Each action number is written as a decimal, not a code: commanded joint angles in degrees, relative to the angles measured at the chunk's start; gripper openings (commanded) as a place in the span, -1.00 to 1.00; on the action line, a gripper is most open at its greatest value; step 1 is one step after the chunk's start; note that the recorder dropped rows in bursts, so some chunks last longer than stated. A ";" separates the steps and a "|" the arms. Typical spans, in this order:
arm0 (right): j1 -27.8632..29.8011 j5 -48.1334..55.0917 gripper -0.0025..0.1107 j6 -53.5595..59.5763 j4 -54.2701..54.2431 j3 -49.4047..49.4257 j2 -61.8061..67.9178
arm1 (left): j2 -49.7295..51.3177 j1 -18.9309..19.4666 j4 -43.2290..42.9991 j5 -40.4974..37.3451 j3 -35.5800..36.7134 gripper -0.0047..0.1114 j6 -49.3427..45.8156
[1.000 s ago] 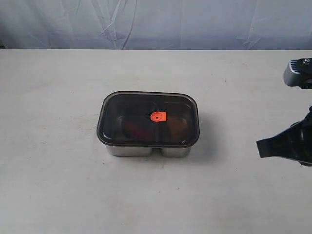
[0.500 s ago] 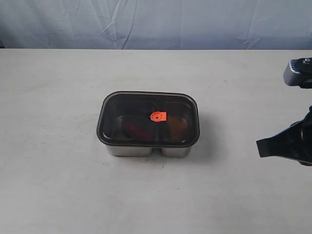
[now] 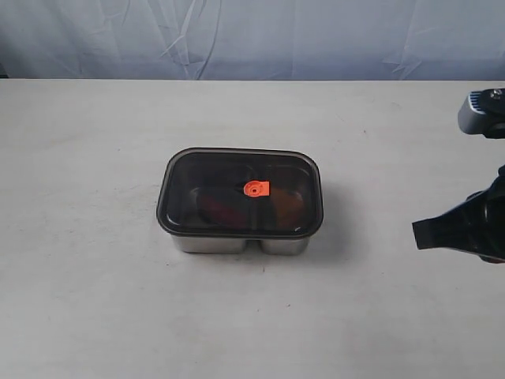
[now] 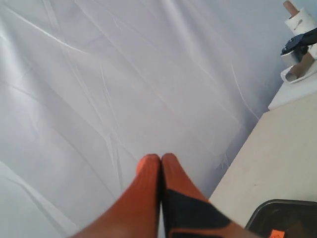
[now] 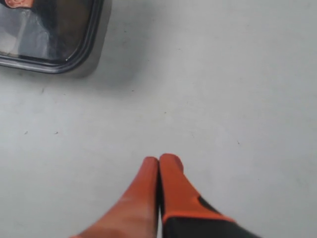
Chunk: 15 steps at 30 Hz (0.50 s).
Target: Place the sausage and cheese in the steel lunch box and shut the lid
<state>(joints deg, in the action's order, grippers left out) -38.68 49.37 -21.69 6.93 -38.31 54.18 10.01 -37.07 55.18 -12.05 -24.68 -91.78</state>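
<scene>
**1. Status.** The steel lunch box (image 3: 237, 243) stood at the centre of the exterior frame on the surface (image 3: 95, 300). The lid (image 3: 229, 174) lay flat and square over its rim, with the orange valve tab (image 3: 256, 189) at the lid's middle. Through the smoky plastic I could dimly make out the sausage (image 3: 219, 210) as a reddish shape left of the tab. The cheese (image 3: 289, 205) showed as a duller orange-brown patch right of it.

**2. Fingers.** My right fingers (image 5: 158, 166) were clenched tip to tip on nothing. They sat over bare surface at the right edge of the exterior frame, well apart from the box. My left fingers (image 4: 161, 163) were likewise clenched and empty, aimed at the backdrop cloth (image 4: 99, 74). Only a corner of the lid showed at the lower right of that view.

**3. Step in hand.** I judged loading and lid placement complete, with the closing step at or near its end.

**4. Next move.** This called for confirming the seal all round. No corner looked lifted from this angle. If one rode high, a downward press with clenched fingers on that edge would seat it.
</scene>
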 commanded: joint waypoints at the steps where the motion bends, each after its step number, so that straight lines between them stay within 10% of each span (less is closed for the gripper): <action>1: -0.08 -2.40 -0.97 0.08 0.22 0.22 -0.38 | -3.44 9.12 -15.91 -7.92 1.32 -0.92 27.45; 6: -0.08 -5.31 -0.97 0.08 0.11 0.22 -0.38 | -10.01 24.29 -43.05 -8.52 9.69 -0.92 77.76; 9: -0.08 -6.29 -0.97 0.08 0.11 0.22 -0.38 | -10.01 31.03 -48.38 -10.28 11.87 -0.92 82.85; 15: -0.08 -6.57 -0.97 0.08 -0.18 0.22 -0.38 | -10.01 32.40 -58.07 -11.17 15.85 -0.92 87.97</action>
<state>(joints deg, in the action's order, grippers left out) -38.68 43.37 -21.69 6.79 -38.31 54.18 0.30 -4.91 -0.34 -23.44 -9.87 -7.19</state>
